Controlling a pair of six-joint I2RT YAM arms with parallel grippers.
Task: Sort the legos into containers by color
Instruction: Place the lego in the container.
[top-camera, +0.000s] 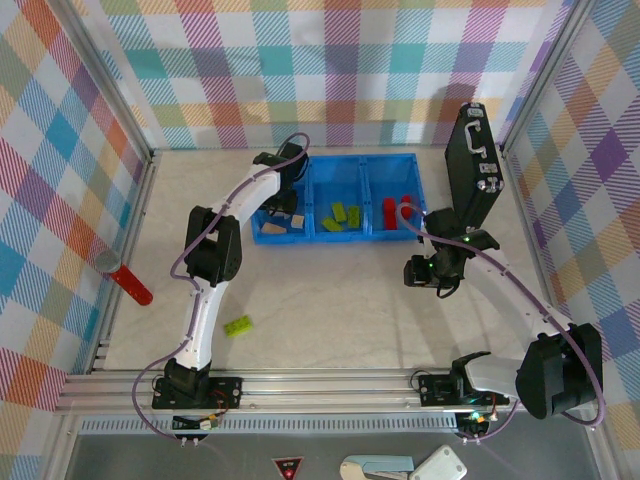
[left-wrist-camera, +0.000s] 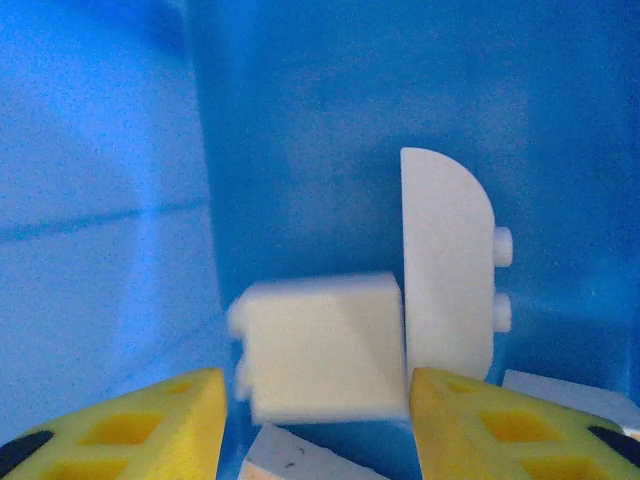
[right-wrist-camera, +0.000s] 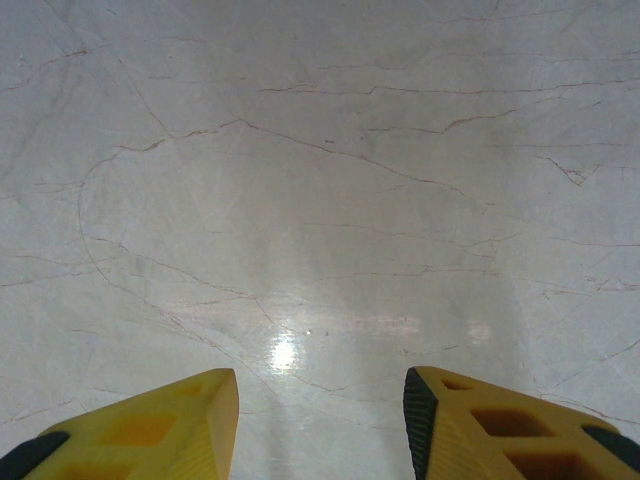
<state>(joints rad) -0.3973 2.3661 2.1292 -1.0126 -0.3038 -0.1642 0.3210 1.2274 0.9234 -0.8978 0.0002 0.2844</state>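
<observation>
The blue tray (top-camera: 312, 170) stands at the back with three compartments: cream legos (top-camera: 272, 229) on the left, green legos (top-camera: 343, 216) in the middle, red legos (top-camera: 396, 210) on the right. My left gripper (top-camera: 277, 200) hangs inside the left compartment. In the left wrist view its jaws (left-wrist-camera: 315, 400) are open, and a blurred cream brick (left-wrist-camera: 320, 345) lies loose just past the fingertips, beside an upright curved cream brick (left-wrist-camera: 445, 260). One lime green brick (top-camera: 238, 325) lies on the table near the left arm. My right gripper (top-camera: 428, 280) (right-wrist-camera: 320, 385) is open over bare table.
A black case (top-camera: 470, 165) stands upright right of the tray, close to the right arm. A red cylinder with a grey top stands near the left wall. More cream pieces (left-wrist-camera: 300, 455) lie on the compartment floor under the left fingers.
</observation>
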